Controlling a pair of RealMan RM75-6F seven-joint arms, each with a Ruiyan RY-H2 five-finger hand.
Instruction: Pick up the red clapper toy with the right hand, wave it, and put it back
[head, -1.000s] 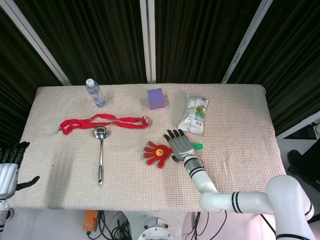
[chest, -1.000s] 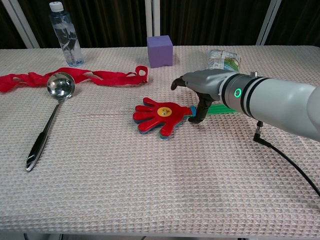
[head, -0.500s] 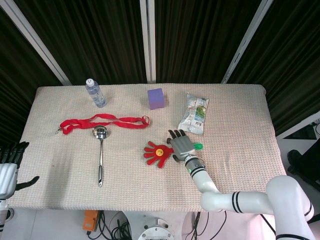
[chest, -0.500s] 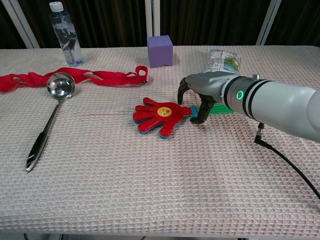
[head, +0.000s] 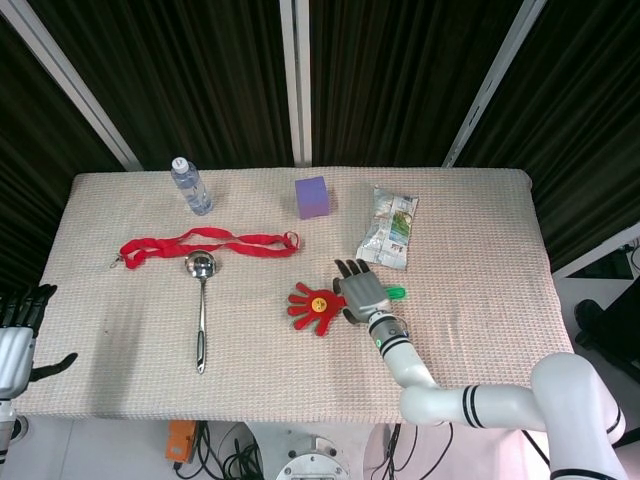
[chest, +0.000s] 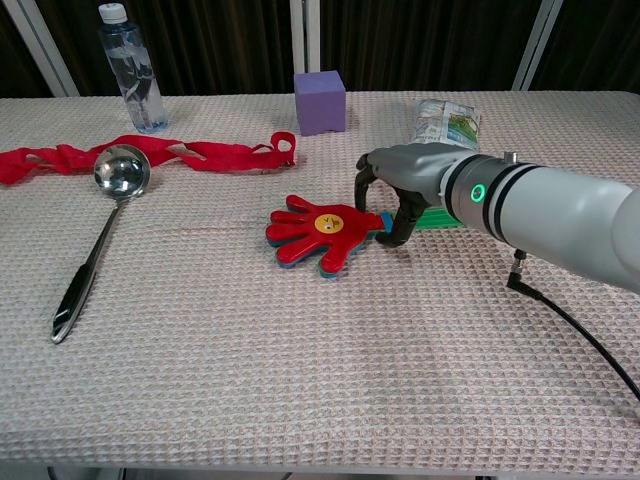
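The red clapper toy (chest: 322, 234) lies flat near the middle of the bench (chest: 300, 380), its green handle (chest: 437, 217) pointing toward 3 o'clock. The right robot hand (chest: 395, 190) arches over the handle's base, fingers curled down around it with tips at the cloth; whether they actually grip it I cannot tell. The left robot hand (head: 18, 335) hangs off the bench's 8 o'clock corner, fingers apart, holding nothing.

Right hand (chest: 395, 190) curls down over the green handle (chest: 438, 219) beside the red clapper toy (chest: 322, 232), flat on the worktop (chest: 300, 360).
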